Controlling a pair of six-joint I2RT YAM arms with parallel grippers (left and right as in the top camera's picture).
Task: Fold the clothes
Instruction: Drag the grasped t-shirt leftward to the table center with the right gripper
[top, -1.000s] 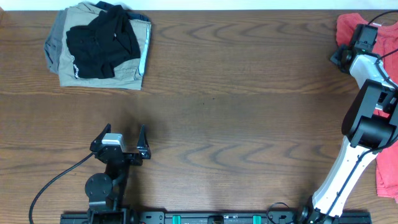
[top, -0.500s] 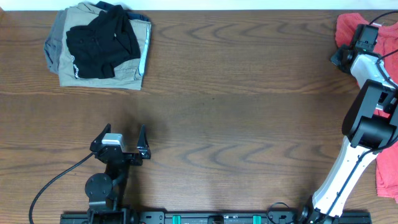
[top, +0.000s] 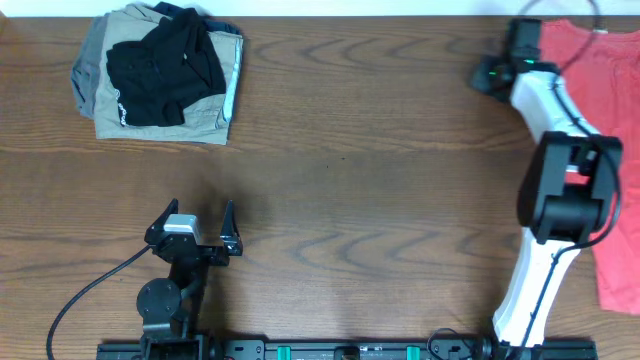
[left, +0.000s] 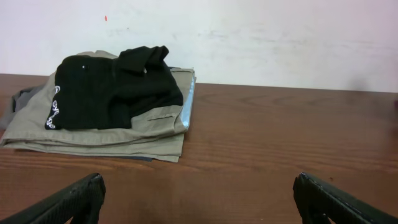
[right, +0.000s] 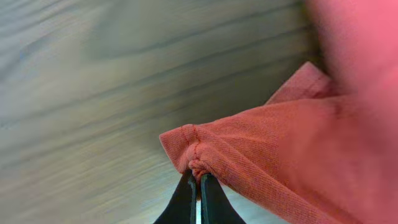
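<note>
**A:** Pinching the red T-shirt (top: 603, 90) by that stitched corner, is that a sound hold?

**B:** I'd say so. The right tool (right: 196, 179) has its jaws pressed fully together on the hemmed corner. The doubled, sewn edge gives it more to bite on than a single layer would.

**A:** Where does the shirt lie?

**B:** At the far right of the tabletop (top: 380, 180), spread along the right edge and running partly out of the overhead view. The gripped corner is toward the far side, at the shirt's left edge.

**A:** How will it behave when moved?

**B:** Judging by the knit, it's light and thoroughly limp. It will drape and trail from whichever point is held, and on wood it should slide readily rather than catch. Nothing about it looks fragile, but held by one corner alone the rest is likely to bunch or twist.

**A:** So a second hold?

**B:** Probably. The left tool (top: 198, 212) sits near the robot's base, jaws spread wide with nothing between them, well apart from the shirt. Another corner or a shoulder seam would suit it.

**A:** And the folded pile (top: 160, 110) at the far left?

**B:** Khaki and grey pieces with a black garment (top: 165, 55) on top, well away from the shirt.
</note>
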